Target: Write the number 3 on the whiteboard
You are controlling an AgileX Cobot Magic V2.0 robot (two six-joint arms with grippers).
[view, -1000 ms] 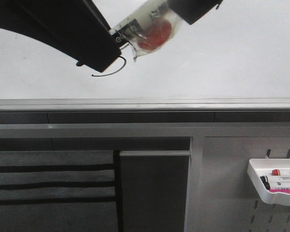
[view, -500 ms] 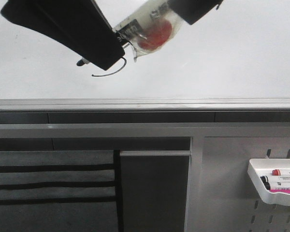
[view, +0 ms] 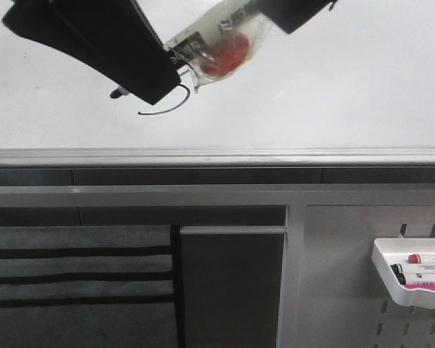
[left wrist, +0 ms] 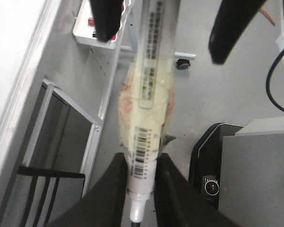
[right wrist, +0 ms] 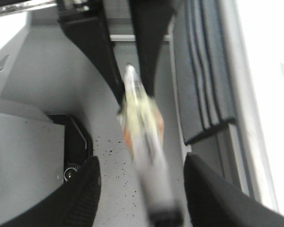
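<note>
Up a little goes the left gripper point(view: 175, 67) since before, over the whiteboard point(view: 348, 87). It squeezes the pen point(left wrist: 149, 118) tight. The right gripper point(right wrist: 139, 198) has its fingers wide apart around the pen. The number 3 point(view: 167, 105) is just below, half hidden.

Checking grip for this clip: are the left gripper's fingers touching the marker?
Touching. The left wrist view shows both fingers pressed against the marker barrel, no gap either side.
</note>
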